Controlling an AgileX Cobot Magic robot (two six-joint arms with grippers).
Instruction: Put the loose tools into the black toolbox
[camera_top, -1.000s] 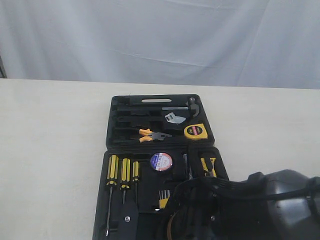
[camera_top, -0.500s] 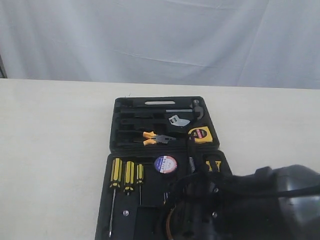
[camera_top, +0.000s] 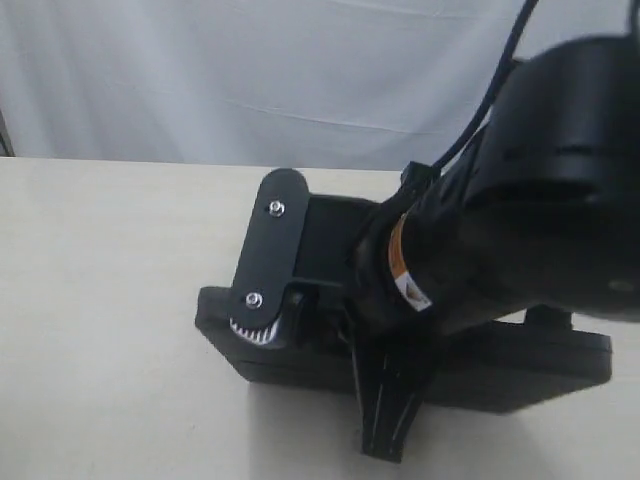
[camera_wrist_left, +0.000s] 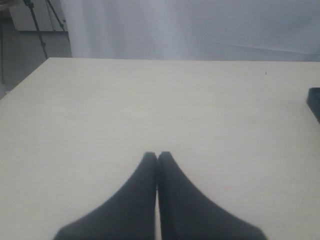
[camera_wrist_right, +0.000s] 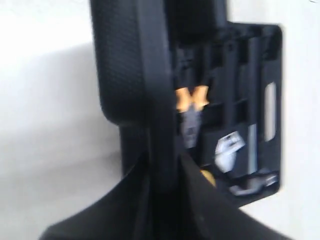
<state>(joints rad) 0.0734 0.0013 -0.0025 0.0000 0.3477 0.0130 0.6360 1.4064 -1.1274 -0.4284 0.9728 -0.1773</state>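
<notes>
Two pincers: right pincer (camera_wrist_right: 162, 167) is pinching the raised wall of the black plastic toolbox (camera_wrist_right: 127, 75), with blurred black-and-orange-handled pliers (camera_wrist_right: 191, 102) lying in a slot just beyond its fingertips; left pincer (camera_wrist_left: 157, 159) is hanging pressed together over the cream table (camera_wrist_left: 100, 110).

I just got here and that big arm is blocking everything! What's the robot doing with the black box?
The right gripper has its jaws clamped on the edge of one half of the black toolbox and holds that half tipped up, probably to fold the box shut. The pliers sit in the other half. The left gripper is shut and holds nothing, out over the bare table.
</notes>
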